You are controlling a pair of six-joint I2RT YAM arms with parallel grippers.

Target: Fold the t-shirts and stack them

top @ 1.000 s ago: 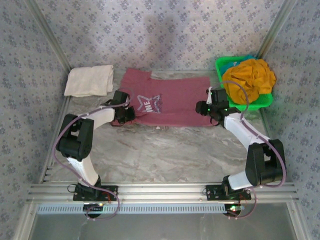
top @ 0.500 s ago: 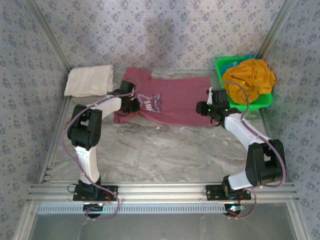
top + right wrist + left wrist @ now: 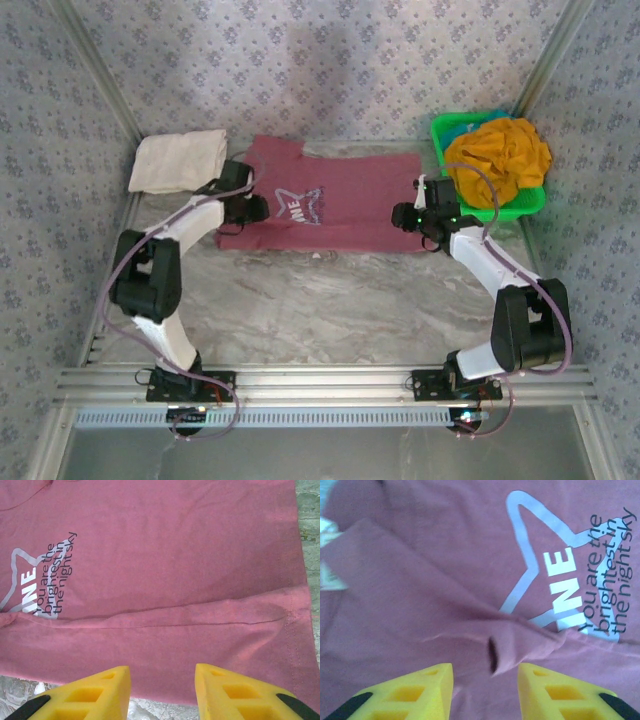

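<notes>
The maroon t-shirt [image 3: 340, 205] with the white star and "INE" print lies on the table's far middle, its near long edge folded over. My left gripper [image 3: 246, 208] hovers open over its left part, yellow fingers [image 3: 415, 692] either side of a raised fold [image 3: 520, 647] without touching it. My right gripper [image 3: 412, 216] is open over the shirt's right near edge [image 3: 165, 680], nothing between its fingers. The cream-white t-shirt [image 3: 178, 161] lies folded at the far left. The mustard-orange t-shirt [image 3: 498, 158] is heaped in the basket.
The bright green plastic basket [image 3: 530, 203] stands at the far right, close behind my right arm. Patterned walls enclose the marble table [image 3: 330, 300] on three sides. An aluminium rail [image 3: 320, 382] runs along the near edge by the arm bases.
My left gripper has swung from the shirt's near left corner up and left onto the shirt, and the shirt's left near edge now lies folded straighter. The right arm has stayed still.
</notes>
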